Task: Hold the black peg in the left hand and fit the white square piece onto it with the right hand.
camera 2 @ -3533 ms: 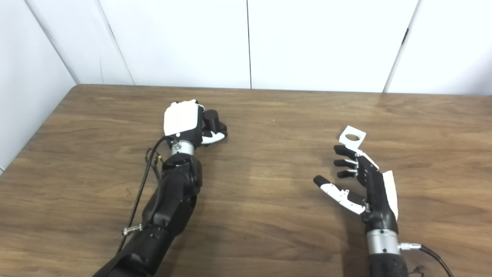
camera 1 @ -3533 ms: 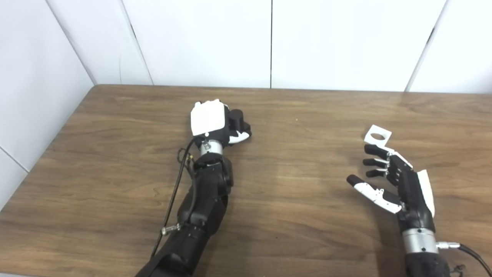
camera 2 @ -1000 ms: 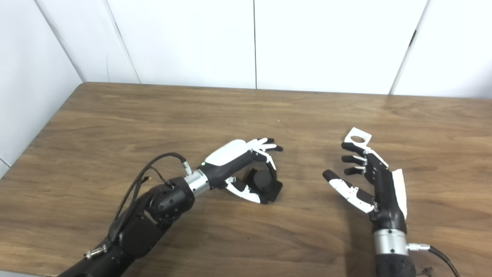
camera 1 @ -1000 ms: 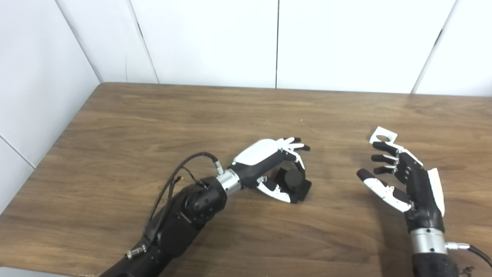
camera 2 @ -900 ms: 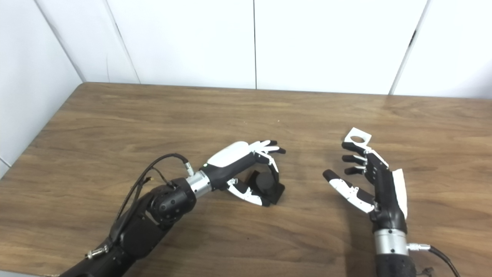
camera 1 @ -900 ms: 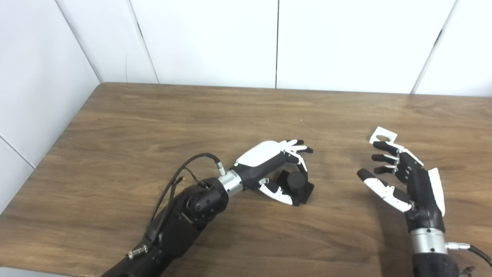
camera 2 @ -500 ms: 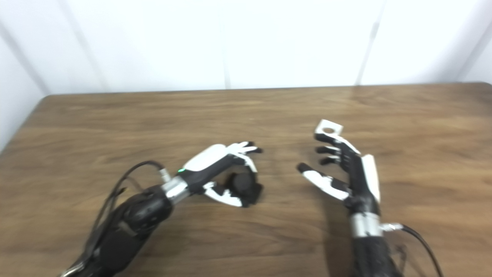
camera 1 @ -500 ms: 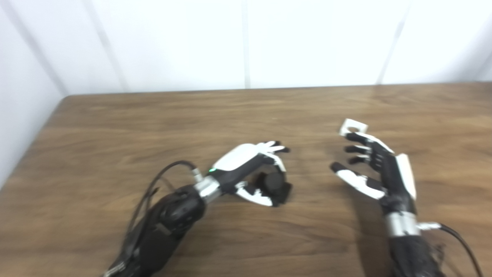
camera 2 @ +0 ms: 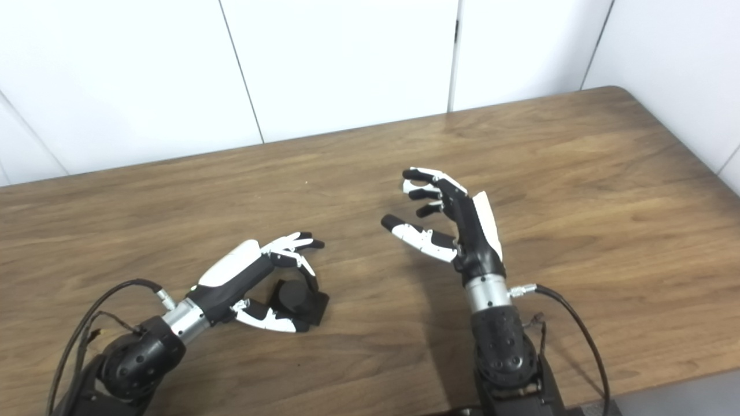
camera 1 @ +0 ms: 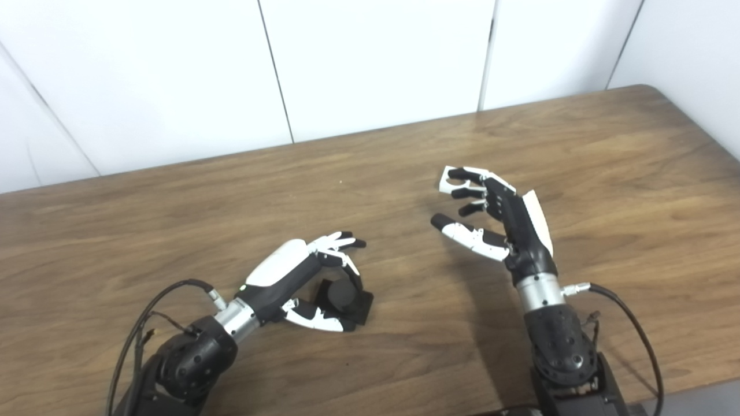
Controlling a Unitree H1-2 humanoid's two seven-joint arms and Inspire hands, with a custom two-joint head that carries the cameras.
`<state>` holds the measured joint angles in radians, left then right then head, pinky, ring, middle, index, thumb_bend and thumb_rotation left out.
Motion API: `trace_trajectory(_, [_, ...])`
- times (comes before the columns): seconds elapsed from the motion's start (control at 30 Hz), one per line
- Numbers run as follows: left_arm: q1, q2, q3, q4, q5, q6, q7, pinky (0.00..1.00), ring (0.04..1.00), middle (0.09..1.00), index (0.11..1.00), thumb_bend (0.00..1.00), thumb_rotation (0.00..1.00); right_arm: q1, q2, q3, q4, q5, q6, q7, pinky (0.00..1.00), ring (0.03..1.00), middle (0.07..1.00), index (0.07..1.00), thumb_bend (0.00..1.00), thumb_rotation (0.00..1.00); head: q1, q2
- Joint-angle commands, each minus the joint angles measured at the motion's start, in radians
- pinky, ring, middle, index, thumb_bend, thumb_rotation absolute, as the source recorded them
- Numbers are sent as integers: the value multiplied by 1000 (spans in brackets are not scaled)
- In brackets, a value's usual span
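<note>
The black peg, a round post on a square black base, stands on the wooden table near the front middle. My left hand is curled around it, with the fingers arched over the post's far side and the thumb against the near side of the base. The white square piece, which has a round hole, lies flat on the table further back and to the right. My right hand is open with its fingers spread, and its fingertips reach over the white piece and partly hide it. It also shows in the right eye view.
White wall panels stand behind the table's back edge. The table's right corner and front edge are in view. Loose black cables hang off both wrists, the left one and the right one.
The camera has swung right, so the whole picture has shifted. Since 3.5 s ago my left hand has brought the peg from further back to the front middle. My right fingertips now reach further over the white piece.
</note>
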<state>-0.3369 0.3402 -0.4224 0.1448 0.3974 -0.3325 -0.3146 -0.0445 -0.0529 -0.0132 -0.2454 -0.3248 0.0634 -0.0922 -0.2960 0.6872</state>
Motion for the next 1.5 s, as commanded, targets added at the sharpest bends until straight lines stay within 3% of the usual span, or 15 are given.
trace_trajectory(0.0, [-6, 28, 10, 8, 8, -10, -18, 973, 979, 913, 492, 522, 71, -48, -9, -7, -45, 0, 1, 1, 558, 693, 795, 724, 662, 380, -1, 0])
trace_trajectory(0.17, [-4, 29, 17, -3, 9, 2, -30, 978, 982, 914, 492, 522, 69, -89, -68, 0, -15, -79, -7, -6, 573, 698, 781, 723, 661, 343, -3, -3])
trace_trajectory(0.23, [-4, 28, 19, -4, 12, 2, -31, 977, 983, 913, 492, 522, 69, -108, -95, 2, -2, -118, -1, -9, 646, 744, 777, 714, 676, 335, -3, -4])
trace_trajectory(0.43, [-4, 26, 24, -10, 15, 9, -39, 979, 983, 914, 492, 522, 67, -178, -177, 0, 26, -203, 75, 21, 707, 801, 800, 721, 715, 375, -3, -5])
trace_trajectory(0.63, [1, 25, 30, -14, 16, 19, -48, 976, 983, 915, 492, 522, 68, -275, -268, 22, 69, -286, 189, 100, 660, 831, 855, 738, 736, 412, -4, -7])
trace_trajectory(0.83, [5, 27, 35, -22, 17, 27, -56, 982, 983, 917, 492, 522, 68, -375, -348, 69, 147, -346, 238, 170, 612, 832, 877, 746, 743, 418, -9, -8])
trace_trajectory(0.97, [5, 26, 39, -19, 12, 26, -56, 983, 978, 914, 492, 522, 67, -423, -384, 95, 200, -361, 243, 200, 607, 827, 882, 756, 748, 411, -4, -8])
trace_trajectory(1.2, [8, 26, 45, -17, -22, 34, -74, 940, 972, 915, 492, 522, 65, -483, -427, 135, 279, -377, 248, 259, 685, 893, 924, 775, 754, 422, 3, -7])
trace_trajectory(1.4, [4, 30, 44, -24, -7, 46, -75, 979, 983, 917, 493, 522, 69, -533, -451, 170, 345, -381, 247, 297, 747, 922, 941, 772, 778, 413, 5, -7])
trace_trajectory(1.47, [3, 31, 45, -24, -7, 44, -75, 969, 979, 916, 492, 522, 68, -550, -459, 188, 367, -386, 246, 316, 822, 944, 950, 784, 773, 425, 12, -5])
